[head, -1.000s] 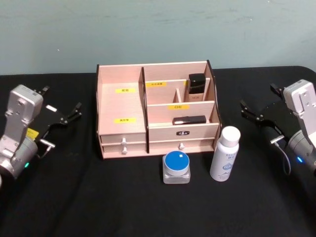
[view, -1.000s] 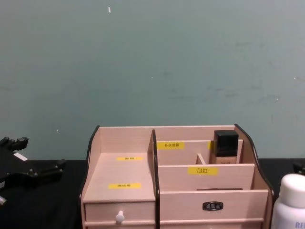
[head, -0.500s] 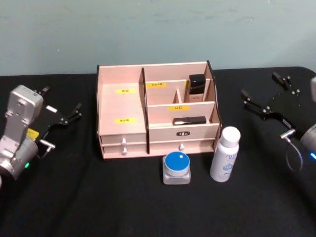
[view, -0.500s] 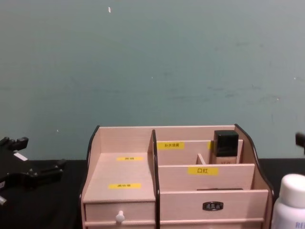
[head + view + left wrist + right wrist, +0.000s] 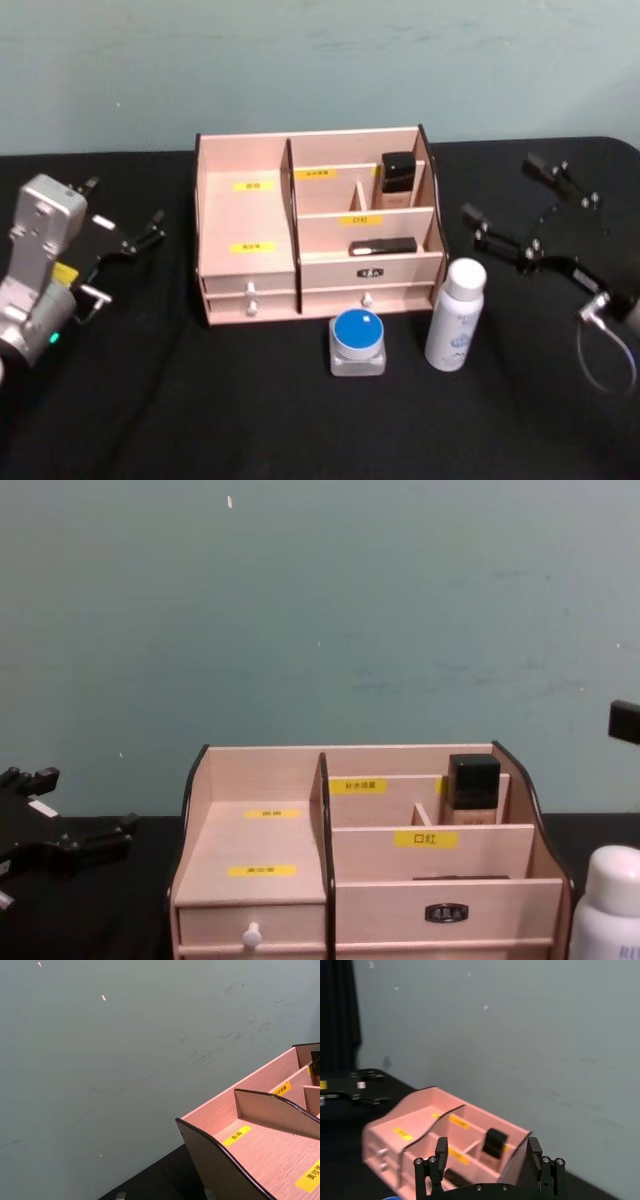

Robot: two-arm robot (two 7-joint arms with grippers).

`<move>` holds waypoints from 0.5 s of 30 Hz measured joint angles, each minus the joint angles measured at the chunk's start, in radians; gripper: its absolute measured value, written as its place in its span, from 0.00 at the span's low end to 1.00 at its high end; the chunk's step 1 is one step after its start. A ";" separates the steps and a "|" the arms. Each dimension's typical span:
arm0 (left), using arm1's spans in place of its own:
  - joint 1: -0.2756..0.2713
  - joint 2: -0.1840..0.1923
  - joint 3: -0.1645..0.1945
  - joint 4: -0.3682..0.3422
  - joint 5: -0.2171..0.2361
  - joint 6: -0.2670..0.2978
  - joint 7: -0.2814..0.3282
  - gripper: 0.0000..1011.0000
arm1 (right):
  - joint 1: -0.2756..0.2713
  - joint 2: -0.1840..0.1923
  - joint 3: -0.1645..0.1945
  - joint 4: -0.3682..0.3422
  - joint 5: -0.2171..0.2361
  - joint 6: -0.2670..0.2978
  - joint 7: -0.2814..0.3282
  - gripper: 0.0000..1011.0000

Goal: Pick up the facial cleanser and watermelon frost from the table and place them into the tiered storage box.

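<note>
The tiered storage box (image 5: pixel 245 215) stands at the table's middle back, light wood with yellow labels and small drawers. It also shows from the side as the box (image 5: pixel 260 840), (image 5: pixel 420 1127), (image 5: pixel 260 1135). The facial cleanser, a white bottle (image 5: pixel 455 313), (image 5: pixel 610 900), stands upright in front of the box's right corner. The watermelon frost, a clear jar with a blue lid (image 5: pixel 358 341), sits left of the bottle. My right gripper (image 5: pixel 503 190), (image 5: pixel 487 1152) hovers open to the right of the box, behind and above the bottle. My left gripper (image 5: pixel 122 205), (image 5: pixel 70 810) rests open at the far left.
A dark-capped bottle (image 5: pixel 398 177) stands in the box's back right compartment, and a black stick (image 5: pixel 383 244) lies in the tier below. A black cloth covers the table (image 5: pixel 200 400). A grey-green wall rises close behind the box.
My right arm has swung inward toward the box and the white bottle, its gripper still open. The left arm, the bottle and the jar have not moved.
</note>
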 joint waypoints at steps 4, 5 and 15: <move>0.000 0.000 0.000 0.000 0.000 0.000 0.000 1.00 | -0.046 0.026 0.009 -0.055 0.018 0.058 0.012 0.99; 0.000 0.000 0.000 0.000 0.000 0.000 0.000 1.00 | -0.062 0.035 0.009 -0.074 0.021 0.086 0.015 0.99; 0.000 0.000 0.000 0.000 0.000 0.000 0.000 1.00 | -0.112 0.051 0.008 -0.095 0.022 0.223 0.011 0.99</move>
